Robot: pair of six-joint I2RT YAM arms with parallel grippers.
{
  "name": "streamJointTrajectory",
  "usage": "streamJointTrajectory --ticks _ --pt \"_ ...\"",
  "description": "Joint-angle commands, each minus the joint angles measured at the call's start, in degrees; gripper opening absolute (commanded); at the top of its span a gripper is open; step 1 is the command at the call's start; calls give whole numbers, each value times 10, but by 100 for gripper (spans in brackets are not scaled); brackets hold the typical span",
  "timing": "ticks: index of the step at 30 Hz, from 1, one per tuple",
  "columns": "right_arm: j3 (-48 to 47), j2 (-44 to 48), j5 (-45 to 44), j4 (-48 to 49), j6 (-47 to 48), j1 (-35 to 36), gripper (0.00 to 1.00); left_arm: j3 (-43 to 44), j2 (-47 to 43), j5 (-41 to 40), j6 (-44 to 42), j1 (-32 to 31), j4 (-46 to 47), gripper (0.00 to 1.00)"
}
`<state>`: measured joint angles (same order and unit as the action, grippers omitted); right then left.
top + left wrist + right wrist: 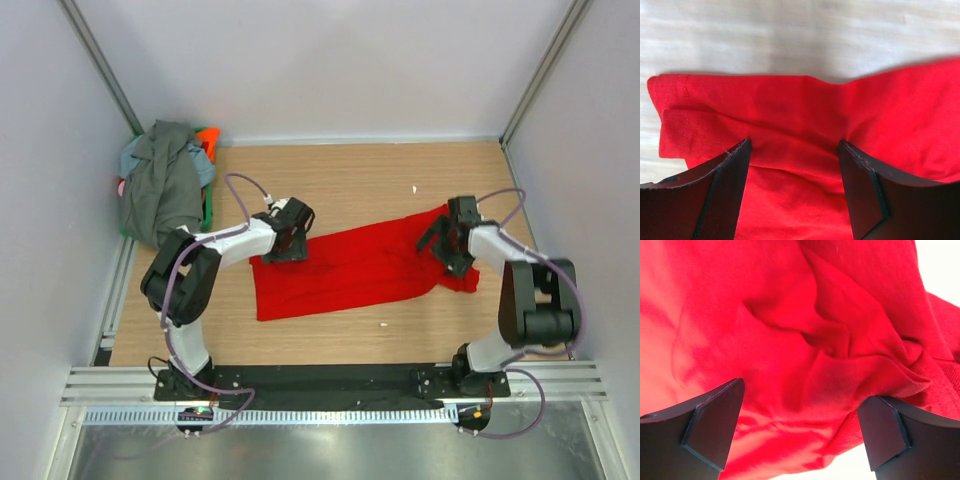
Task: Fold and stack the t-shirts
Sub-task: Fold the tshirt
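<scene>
Far left corner: heap of crumpled cloth t-shirts (160, 190), a dark grey one on top, with orange, light blue and green showing at the edges. It's well apart from both my pincers and not in play for this move.

My left pincer (290, 238) sits over the far left corner of the plain bright red cloth t-shirt (350, 268). In the left wrist view the jaws are apart with nothing clamped. Red cloth lies flat under and between the black fingers (722, 195). Two stitched hems stack up just left of them, and the light wooden table (790, 35) is bare beyond the shirt's edge.

Key relation: the red shirt lies on the table with its long axis running left to right, spanning the gap between my two arms. Its right end is slightly farther from the bases than its left. Each pincer hangs over its own end, so neither has to cross over.

My right pincer (452, 240) is over the right end, where the cloth bunches. In the right wrist view the jaws are spread wide and empty. Rumpled folds sit directly below the gap, with a thick ridge close to the right finger (890, 435).

My read: two-ended pick along the long axis. The left side gets a flat edge, so I need to catch both layers there. The right side gets a wad, so the risk is grabbing too many layers and dragging the shirt skewed.
</scene>
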<state>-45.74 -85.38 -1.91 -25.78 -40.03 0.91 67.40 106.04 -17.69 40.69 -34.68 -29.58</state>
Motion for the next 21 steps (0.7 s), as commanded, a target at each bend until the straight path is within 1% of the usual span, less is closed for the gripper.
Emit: streamJointTrajectory --ticks 1,2,3,4,5,6,7,8,9,10,11,12,13,14,15,16,17,18,21 --pt "-102 -135 12 47 23 3 96 -66 -7 18 41 -35 -7 71" --pt "-170 -174 33 43 28 14 96 -97 -15 26 64 -54 -9 70" --pt "-209 -240 42 27 32 22 96 -114 -26 28 80 -66 -11 71" --pt "-298 -280 62 14 36 31 96 -146 -55 34 96 -83 -11 71" --pt "-346 -313 76 3 55 46 96 -160 -68 40 119 -123 -14 71" --pt "-445 -381 119 -16 68 75 95 -170 -93 54 169 -149 -19 72" --pt "-496 -411 140 -26 81 94 95 -177 -101 61 198 -177 -20 72" --pt "-546 -439 170 -34 98 109 95 -178 -107 67 246 -235 -22 72" --pt "-591 -469 193 -45 124 142 95 -173 -109 82 266 -266 -24 73" --pt "-682 -514 203 -63 137 153 95 -147 -107 85 280 -292 -28 73" --pt "-729 -538 197 -86 144 163 95 -127 -104 83 292 -339 -39 74" --pt "-769 -556 194 -118 154 175 96 -102 -102 77 302 -358 -70 75" --pt "-824 -577 193 -126 154 175 96 -49 -100 66 304 -375 -93 76" --pt "-843 -580 195 -131 154 175 96 -19 -100 54 306 -403 -121 77" --pt "-859 -581 192 -142 155 175 97 10 -101 43 306 -413 -180 79" --pt "-875 -576 190 -146 157 173 97 67 -103 13 306 -424 -210 80" --pt "-875 -560 186 -149 159 172 98 94 -110 -2 306 -442 -239 81" --pt "-867 -546 170 -154 163 171 100 138 -115 -28 306 -451 -291 82" --pt "-834 -483 137 -163 170 170 100 177 -139 -47 304 -475 -352 83"
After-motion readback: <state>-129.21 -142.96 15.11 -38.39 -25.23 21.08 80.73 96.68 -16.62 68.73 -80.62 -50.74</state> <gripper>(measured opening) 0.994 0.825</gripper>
